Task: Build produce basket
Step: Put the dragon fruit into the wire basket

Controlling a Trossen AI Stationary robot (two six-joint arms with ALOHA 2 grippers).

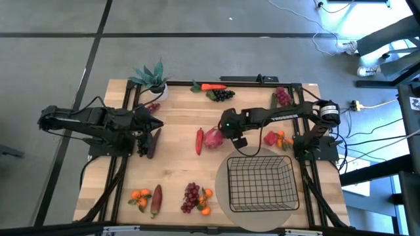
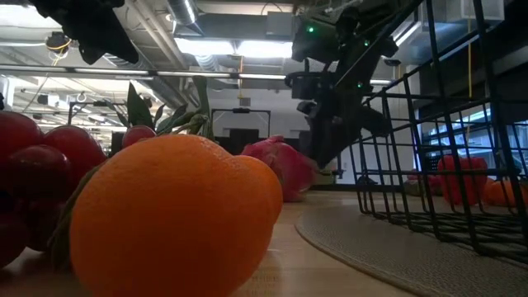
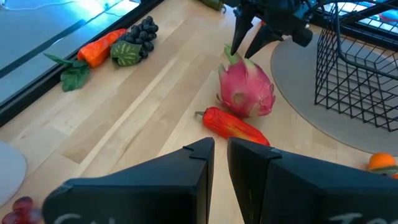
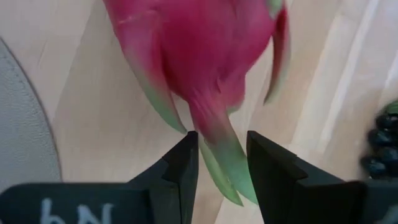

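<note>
Behind right gripper point(image 4: 222, 158), dragon fruit point(image 4: 205, 50) top cropped

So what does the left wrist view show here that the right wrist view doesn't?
Only the left wrist view shows the long red pepper, the orange carrot beside a dark grape bunch, the black wire-grid basket and the left gripper with a narrow gap between its fingers. Only the right wrist view shows, close up, the right gripper straddling a green leaf tip of the fruit. Both show the pink dragon fruit, the round grey mat and the wooden table.
</note>
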